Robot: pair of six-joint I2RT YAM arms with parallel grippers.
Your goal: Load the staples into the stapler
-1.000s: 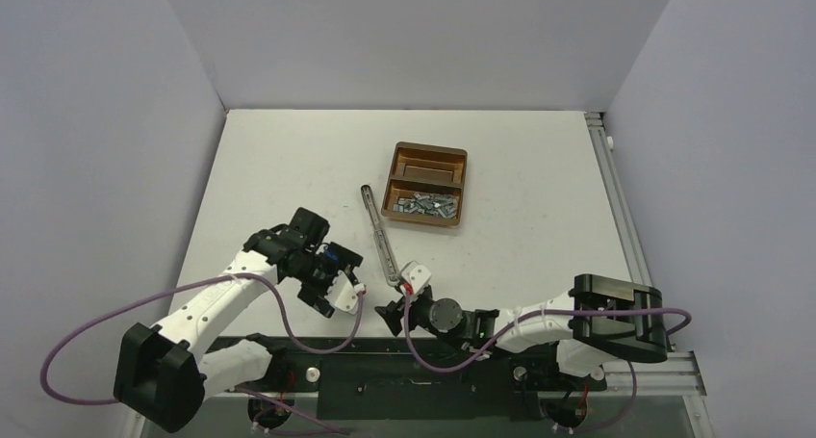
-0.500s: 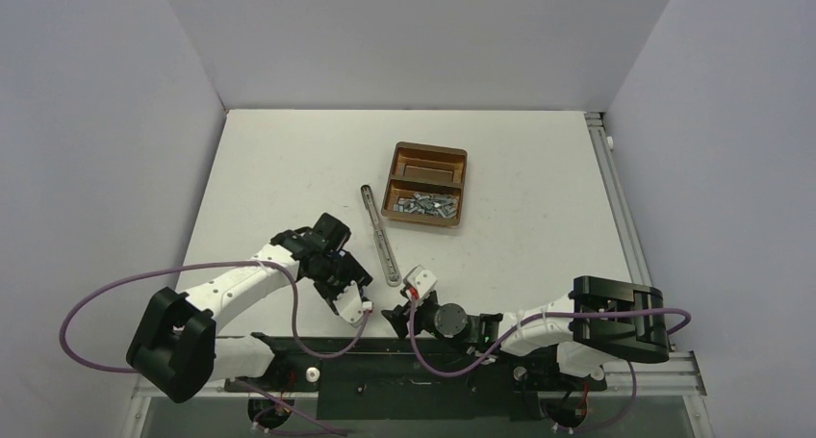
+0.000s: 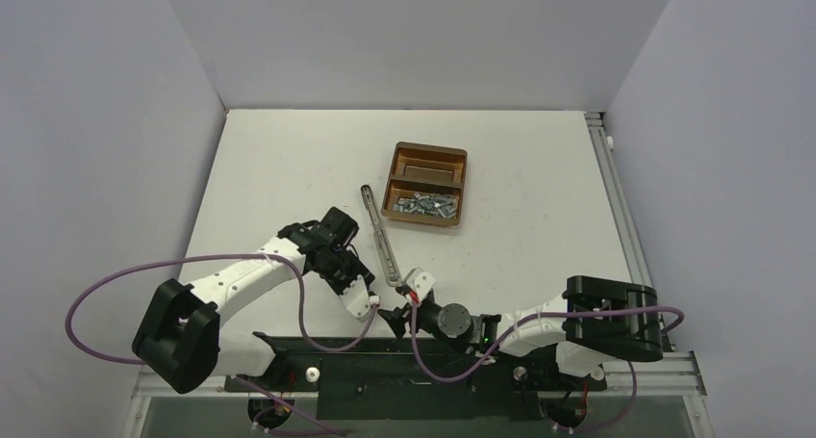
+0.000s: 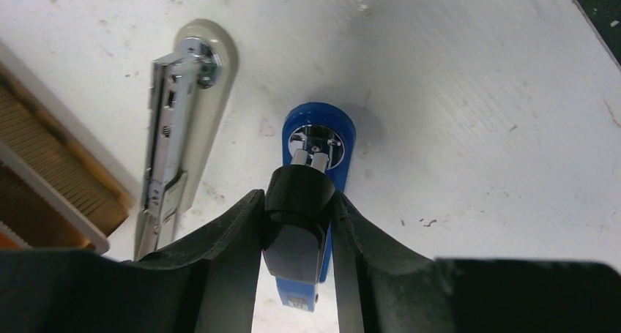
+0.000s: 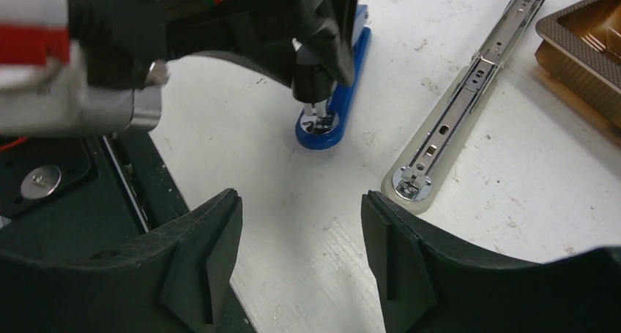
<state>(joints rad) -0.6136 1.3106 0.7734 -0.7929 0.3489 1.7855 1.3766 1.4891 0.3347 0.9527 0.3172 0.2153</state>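
Note:
A small blue stapler (image 4: 338,126) with a black top stands on the table, seen also in the right wrist view (image 5: 348,64). My left gripper (image 4: 298,200) is shut on its black top, one finger on each side. From above, the left gripper (image 3: 364,300) hides it. Just right of it my right gripper (image 3: 399,308) hovers low and open (image 5: 299,201) with only bare table between its fingers. The staples (image 3: 428,205) lie piled in the near compartment of a brown tray (image 3: 429,149).
A long beige stapler (image 3: 382,240) lies opened flat between the tray and the grippers, its silver channel facing up (image 4: 178,121) (image 5: 452,115). The tray's far compartment holds no loose pile. The black base rail runs along the near edge.
My left arm swung right and down toward the near middle, and its jaws closed onto the blue stapler. The right gripper stayed almost in place, still open.

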